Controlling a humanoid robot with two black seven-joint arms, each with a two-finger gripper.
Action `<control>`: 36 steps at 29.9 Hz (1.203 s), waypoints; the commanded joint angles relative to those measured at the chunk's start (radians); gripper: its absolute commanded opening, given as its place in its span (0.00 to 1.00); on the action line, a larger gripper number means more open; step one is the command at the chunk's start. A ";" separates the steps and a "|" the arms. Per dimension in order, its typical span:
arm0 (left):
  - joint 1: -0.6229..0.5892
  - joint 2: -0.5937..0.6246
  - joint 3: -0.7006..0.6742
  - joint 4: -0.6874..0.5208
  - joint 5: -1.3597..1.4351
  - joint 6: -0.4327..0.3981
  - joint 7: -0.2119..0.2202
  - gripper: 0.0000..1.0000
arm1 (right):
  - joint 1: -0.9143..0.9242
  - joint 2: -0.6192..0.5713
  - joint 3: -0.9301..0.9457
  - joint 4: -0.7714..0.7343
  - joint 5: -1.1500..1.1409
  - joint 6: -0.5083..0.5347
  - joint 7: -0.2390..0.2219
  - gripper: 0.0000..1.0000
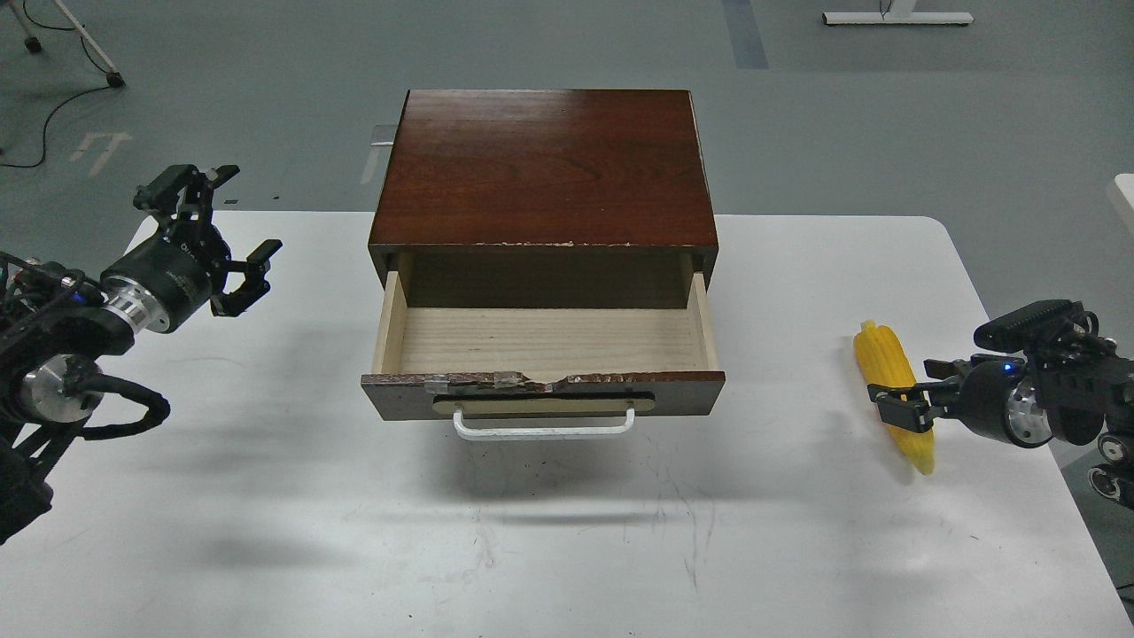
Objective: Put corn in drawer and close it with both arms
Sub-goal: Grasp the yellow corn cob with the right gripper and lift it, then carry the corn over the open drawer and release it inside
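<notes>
The corn [886, 363] is a bright-yellow cob lying on the white table [567, 549] to the right of the drawer, pointed end toward me. The drawer [542, 394] is pulled open, its pale wood inside empty, with a white bar handle [544, 427] on its dark front. My right gripper [902, 406] reaches in from the right and lies across the cob's lower half. Its dark fingers overlap the cob, and I cannot tell how far apart they stand. My left gripper [226, 220] hangs open and empty above the table's far left.
The dark brown cabinet [545, 168] holding the drawer stands at the table's far middle. The table's right edge [1054, 461] runs to the right of the corn. Grey floor with cables and stand legs lies beyond.
</notes>
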 commanded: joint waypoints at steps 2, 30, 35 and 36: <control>0.002 0.004 0.001 0.000 0.000 -0.006 0.000 0.98 | -0.030 0.046 -0.002 -0.013 0.050 -0.042 -0.009 0.45; 0.016 0.073 -0.003 -0.023 0.002 -0.001 0.000 0.98 | 0.594 0.528 -0.092 -0.019 -0.309 -0.418 0.350 0.32; 0.033 0.096 -0.003 -0.023 -0.002 -0.008 0.000 0.98 | 0.585 0.566 -0.141 -0.054 -0.309 -0.418 0.350 0.59; 0.034 0.101 -0.004 -0.023 -0.003 -0.009 0.000 0.98 | 0.581 0.566 -0.144 -0.054 -0.309 -0.418 0.350 0.75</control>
